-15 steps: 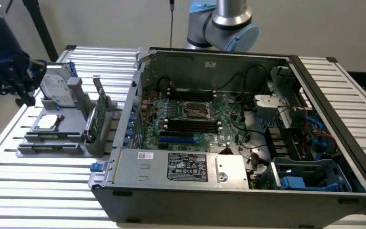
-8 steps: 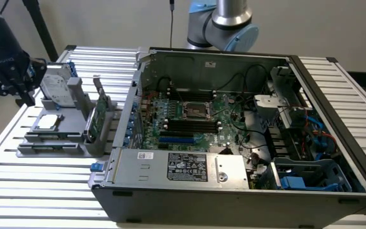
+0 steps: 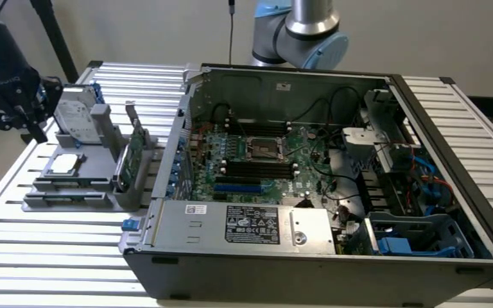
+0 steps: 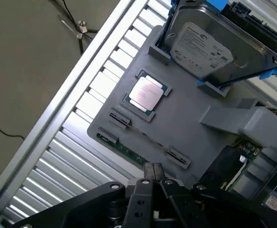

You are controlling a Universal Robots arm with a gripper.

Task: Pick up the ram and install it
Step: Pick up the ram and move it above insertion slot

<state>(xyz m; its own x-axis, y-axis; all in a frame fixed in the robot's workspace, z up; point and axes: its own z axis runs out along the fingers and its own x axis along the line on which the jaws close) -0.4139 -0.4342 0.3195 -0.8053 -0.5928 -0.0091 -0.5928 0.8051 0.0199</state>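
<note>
The ram (image 4: 129,152) is a thin green strip standing on edge in a clip slot along the rim of the grey fixture (image 4: 186,128). In the wrist view my gripper (image 4: 152,170) hangs above that rim. Its black fingers are pressed together and hold nothing. From the exterior view, the gripper (image 3: 33,131) hovers at the far left, above and just outside the fixture (image 3: 84,176). The motherboard (image 3: 259,157) lies inside the open computer case (image 3: 315,256), with its long black slots (image 3: 259,170) bare.
On the fixture also sit a square silver processor (image 4: 147,93), a hard drive (image 4: 202,47) in blue clips, and a green expansion card (image 3: 131,160) standing upright. Everything rests on a slatted metal table (image 3: 58,256). Cables and a drive cage crowd the case on the exterior view's right.
</note>
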